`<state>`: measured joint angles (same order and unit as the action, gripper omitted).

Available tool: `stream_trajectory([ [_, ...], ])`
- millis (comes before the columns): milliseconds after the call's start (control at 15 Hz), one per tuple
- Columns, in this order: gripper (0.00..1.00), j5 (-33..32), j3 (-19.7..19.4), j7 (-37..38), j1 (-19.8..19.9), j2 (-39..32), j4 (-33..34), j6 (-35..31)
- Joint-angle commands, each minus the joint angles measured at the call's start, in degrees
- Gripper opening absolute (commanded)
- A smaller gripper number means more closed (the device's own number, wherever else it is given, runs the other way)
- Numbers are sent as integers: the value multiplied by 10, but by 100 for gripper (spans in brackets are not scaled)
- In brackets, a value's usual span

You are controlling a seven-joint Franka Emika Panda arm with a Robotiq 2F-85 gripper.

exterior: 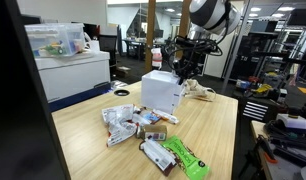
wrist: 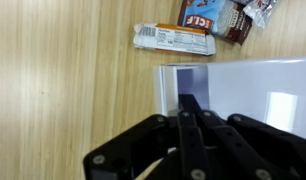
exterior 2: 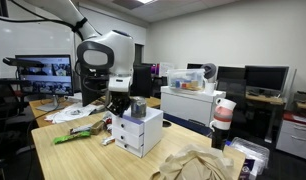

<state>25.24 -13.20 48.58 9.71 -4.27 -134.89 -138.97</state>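
White box [wrist: 243, 95] stands on the wooden surface [wrist: 63, 80], filling the right centre of the wrist view and running off frame right. Claw [wrist: 190, 102] is over the box's left edge, fingers pressed together, nothing visibly held; contact unclear. Snack bar [wrist: 175, 38] lies just beyond the box, upper centre.

Arm bowed over, gripper pointing down, jaws closed.

The white arm [exterior 2: 101, 52] arches over from its big upper joint and bends at the wrist, so the black gripper [exterior 2: 120, 103] hangs almost straight down; seen from across the room, the gripper [exterior: 183, 68] hangs low under the arm [exterior: 208, 14]. In the wrist view the gripper [wrist: 189, 105] comes in from the bottom edge, its fingers [wrist: 183, 125] pressed together, with nothing between them.
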Motion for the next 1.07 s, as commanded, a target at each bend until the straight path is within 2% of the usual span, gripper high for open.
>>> stream_trajectory([
  [0,0,-3,2,-17,9,9,-14,3],
  [600,0,-6,2,-15,9,-4,0,-3],
  [1000,0,-40,-7,-30,15,-15,24,16],
])
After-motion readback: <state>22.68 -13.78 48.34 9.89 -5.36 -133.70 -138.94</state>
